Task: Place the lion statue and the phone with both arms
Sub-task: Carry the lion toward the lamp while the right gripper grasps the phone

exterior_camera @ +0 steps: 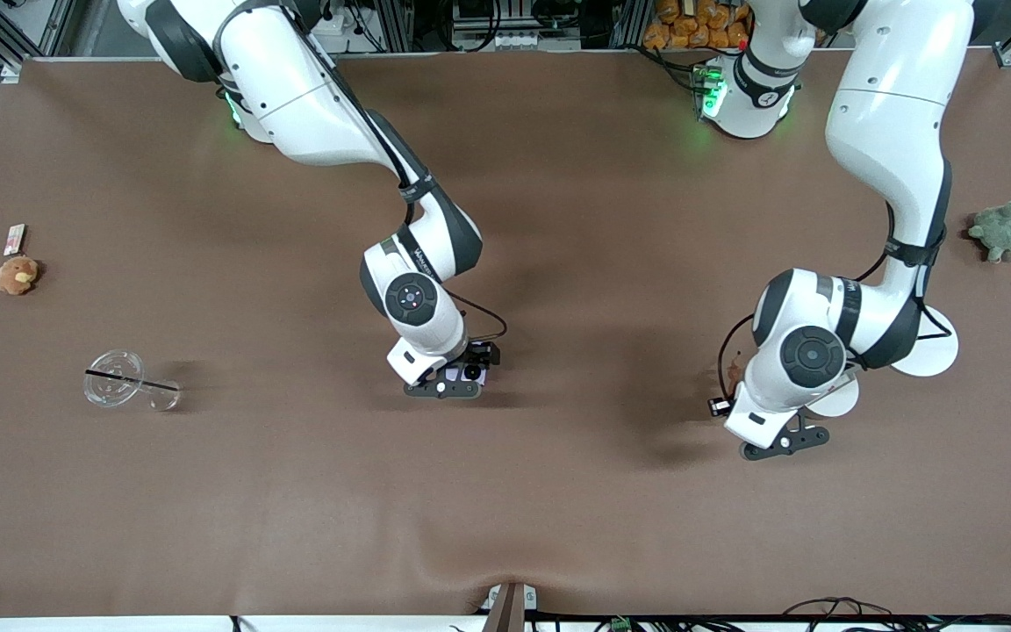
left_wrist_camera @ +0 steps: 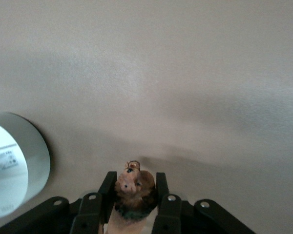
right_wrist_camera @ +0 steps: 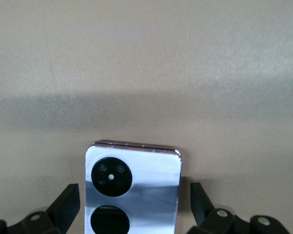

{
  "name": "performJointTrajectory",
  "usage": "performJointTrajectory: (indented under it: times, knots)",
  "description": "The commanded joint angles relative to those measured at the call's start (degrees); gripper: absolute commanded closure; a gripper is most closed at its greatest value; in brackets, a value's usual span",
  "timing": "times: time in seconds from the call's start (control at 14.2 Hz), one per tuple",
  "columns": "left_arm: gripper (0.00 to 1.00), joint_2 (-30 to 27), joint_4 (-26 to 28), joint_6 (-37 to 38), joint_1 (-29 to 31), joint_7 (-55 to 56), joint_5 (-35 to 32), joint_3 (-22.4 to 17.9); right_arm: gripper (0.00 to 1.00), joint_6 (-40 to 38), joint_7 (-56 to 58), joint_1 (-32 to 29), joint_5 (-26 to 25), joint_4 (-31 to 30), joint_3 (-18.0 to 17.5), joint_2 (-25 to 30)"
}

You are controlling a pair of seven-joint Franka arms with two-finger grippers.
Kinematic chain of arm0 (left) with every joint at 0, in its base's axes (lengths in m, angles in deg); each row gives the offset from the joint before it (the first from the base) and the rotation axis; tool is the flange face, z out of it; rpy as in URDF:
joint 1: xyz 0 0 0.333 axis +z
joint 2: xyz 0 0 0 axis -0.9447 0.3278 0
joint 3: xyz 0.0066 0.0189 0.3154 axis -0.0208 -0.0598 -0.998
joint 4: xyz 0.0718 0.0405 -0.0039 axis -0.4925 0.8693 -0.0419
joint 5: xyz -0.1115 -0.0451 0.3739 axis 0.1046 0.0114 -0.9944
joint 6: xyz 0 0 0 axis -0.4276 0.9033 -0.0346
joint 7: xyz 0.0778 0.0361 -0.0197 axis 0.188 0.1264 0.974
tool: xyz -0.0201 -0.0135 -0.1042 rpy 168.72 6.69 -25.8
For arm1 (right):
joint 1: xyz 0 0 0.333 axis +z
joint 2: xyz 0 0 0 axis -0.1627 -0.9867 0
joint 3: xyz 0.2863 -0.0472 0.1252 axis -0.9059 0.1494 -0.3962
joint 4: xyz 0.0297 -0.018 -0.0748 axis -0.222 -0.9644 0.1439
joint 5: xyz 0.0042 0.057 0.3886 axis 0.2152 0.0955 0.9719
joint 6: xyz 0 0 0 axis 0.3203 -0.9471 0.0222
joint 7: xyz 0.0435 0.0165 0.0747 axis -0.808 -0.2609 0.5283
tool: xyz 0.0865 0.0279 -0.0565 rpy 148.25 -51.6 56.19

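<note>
Your left gripper (left_wrist_camera: 135, 204) clamps the lion statue (left_wrist_camera: 134, 187) beside a white lamp (left_wrist_camera: 12, 168) whose label is unreadable. Your right gripper (right_wrist_camera: 135, 207) stands released around the phone (right_wrist_camera: 133, 187) at mid-table.

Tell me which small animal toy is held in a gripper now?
The lion statue, pinched in the left gripper. The tan plush and green plush lie untouched at the table's two ends.

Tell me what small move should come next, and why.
Probably shut the right gripper on the pale lilac-white square phone: its jaws stand open either side, apart from it, while the left gripper already clamps the tiny orange-brown lion statue.
</note>
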State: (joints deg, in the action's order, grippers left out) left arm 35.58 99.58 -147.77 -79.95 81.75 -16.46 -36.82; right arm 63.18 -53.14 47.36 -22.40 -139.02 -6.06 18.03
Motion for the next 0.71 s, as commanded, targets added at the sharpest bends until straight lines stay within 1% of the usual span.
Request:
performJointTrajectory:
  times: [0.0, 0.21, 0.35, 0.42, 0.49, 0.57, 0.64]
  knots:
    - [1.0, -1.42, 4.39, -4.02, 1.96, -2.66, -1.3, 0.62, 0.0, -0.11, -3.15, 0.41, -1.36, 1.12, 0.2, -1.37]
    - [1.0, -2.38, 7.56, -7.45, 4.42, -6.97, -1.39, 0.71, 0.0, 0.07, -3.87, 0.85, -1.36, 1.12, 0.2, -1.64]
    - [1.0, -3.08, 8.71, -7.98, 5.13, -8.64, -1.3, 0.8, 0.0, 0.07, -3.95, 0.85, -1.45, 1.03, 0.2, -1.64]
    - [1.0, -3.26, 8.97, -7.99, 5.22, -8.82, -1.3, 0.71, 0.28, 0.07, -3.95, 0.59, -1.45, 0.94, 0.2, -1.64]
    - [1.0, -3.26, 9.15, -7.99, 5.22, -8.91, -1.39, 0.71, 0.52, 0.07, -3.95, 0.24, -1.36, 0.94, 0.2, -1.55]
    - [1.0, -3.26, 9.33, -8.07, 5.22, -8.91, -1.39, 0.71, 0.6, -0.11, -3.69, -0.54, -1.28, 1.03, 0.29, -1.03]
    - [1.0, -3.35, 9.5, -8.16, 5.3, -8.91, -1.39, 0.71, 0.6, -0.63, -3.17, -1.77, -1.19, 0.94, 0.29, -0.24]
